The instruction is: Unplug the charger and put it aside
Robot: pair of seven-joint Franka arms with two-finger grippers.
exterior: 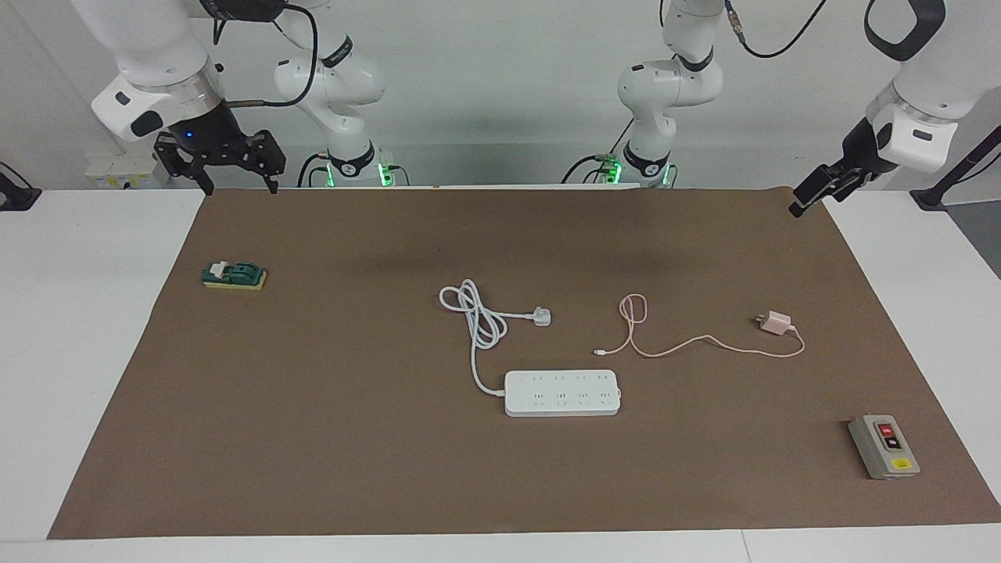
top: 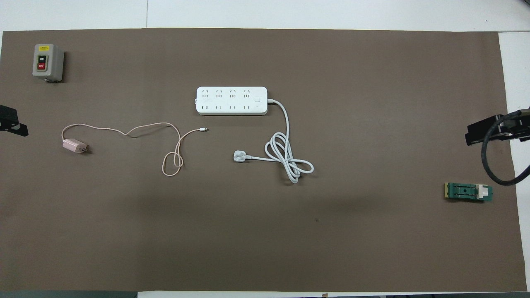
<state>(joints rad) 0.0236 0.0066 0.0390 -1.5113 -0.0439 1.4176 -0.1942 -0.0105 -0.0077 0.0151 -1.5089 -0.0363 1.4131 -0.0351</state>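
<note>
The pale pink charger (exterior: 776, 322) lies on the brown mat (exterior: 352, 438) toward the left arm's end, prongs free and plugged into nothing. Its thin pink cable (exterior: 688, 342) trails toward the white power strip (exterior: 563, 392). In the overhead view the charger (top: 73, 145) and its cable (top: 136, 128) lie nearer to the robots than the strip (top: 231, 100). My left gripper (exterior: 809, 191) is raised over the mat's edge at its own end, well clear of the charger; only its tip shows in the overhead view (top: 10, 124). My right gripper (exterior: 238, 186) hangs open and empty over the mat's edge at the right arm's end, and shows in the overhead view (top: 492, 130).
The strip's white plug (exterior: 541, 316) and thick coiled cord (exterior: 477, 313) lie loose beside the pink cable. A grey switch box (exterior: 884, 447) stands at the left arm's end, farther from the robots than the charger. A green knife switch (exterior: 235, 275) lies at the right arm's end.
</note>
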